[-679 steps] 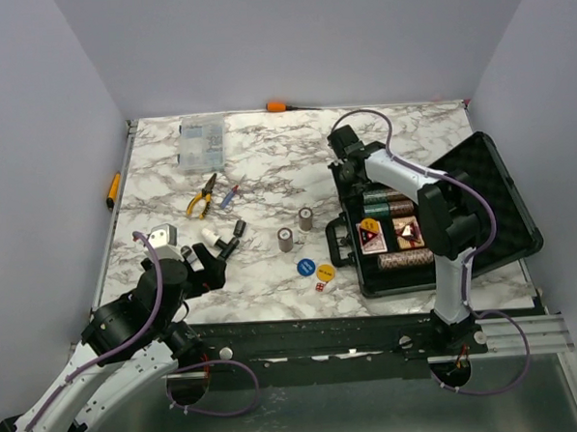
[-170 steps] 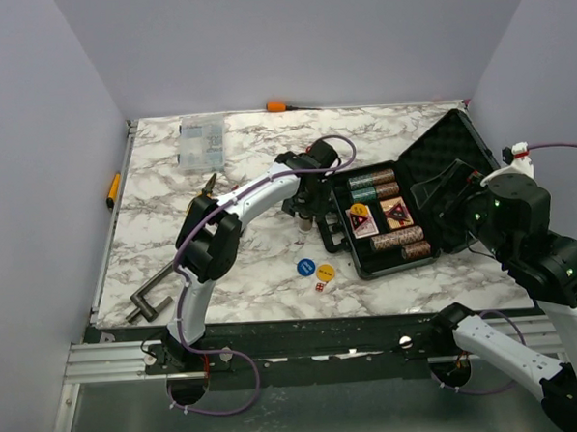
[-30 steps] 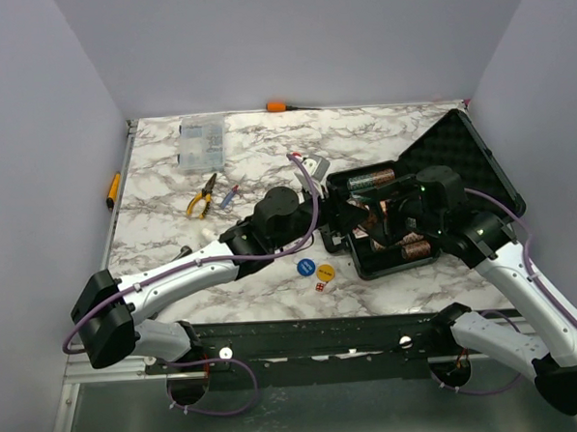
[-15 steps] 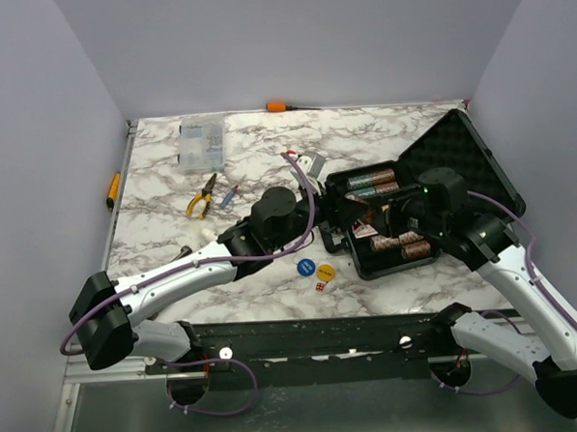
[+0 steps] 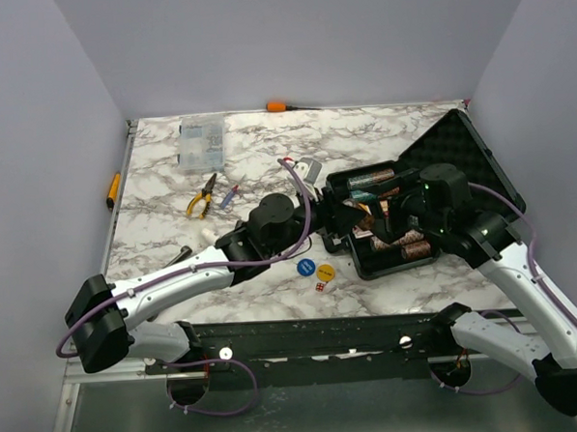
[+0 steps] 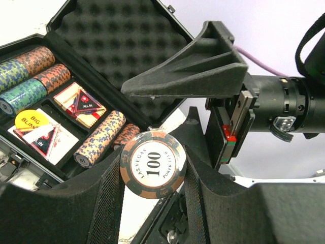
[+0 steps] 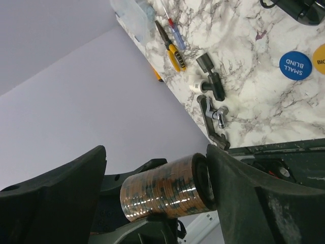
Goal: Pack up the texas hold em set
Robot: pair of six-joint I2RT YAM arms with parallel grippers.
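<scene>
**Operator:** What has my left gripper got?

**Spotter:** Your left gripper [image 6: 153, 170] is clamped on a brown chip stack [image 6: 153, 163], one finger on each side of it. The top chip reads 100. You're holding it in the air at the left edge of the black hard case [image 5: 464, 154].

**Operator:** And my right?

**Spotter:** Your right gripper [image 7: 158, 152] faces the left one over the case tray. Its jaws stand wide, with that same stack lying crosswise between them. One end of the stack is at or just beside one finger. The other end is clear of the other finger, so you have no grip there.

**Operator:** Where's the rest of the set?

**Spotter:** The case sits open on the right half of the table [image 5: 266, 149], its foam lid laid back toward the far right corner. In the tray you have teal and brown stacks [image 6: 23, 76] in the far row and two card decks [image 6: 78, 104] in the middle. One deck bears a yellow Big Blind disc [image 6: 28, 120], and a brown stack [image 6: 99, 140] lies in the near row. A blue Small Blind disc [image 5: 306, 267], a second yellow disc [image 5: 325, 270] and a red die [image 5: 319, 286] lie together near the table's front edge, just left of the case.

**Operator:** Anything else?

**Spotter:** You've got yellow-handled pliers [image 5: 205, 194] left of centre and a clear parts box [image 5: 200, 143] near the far edge.
</scene>
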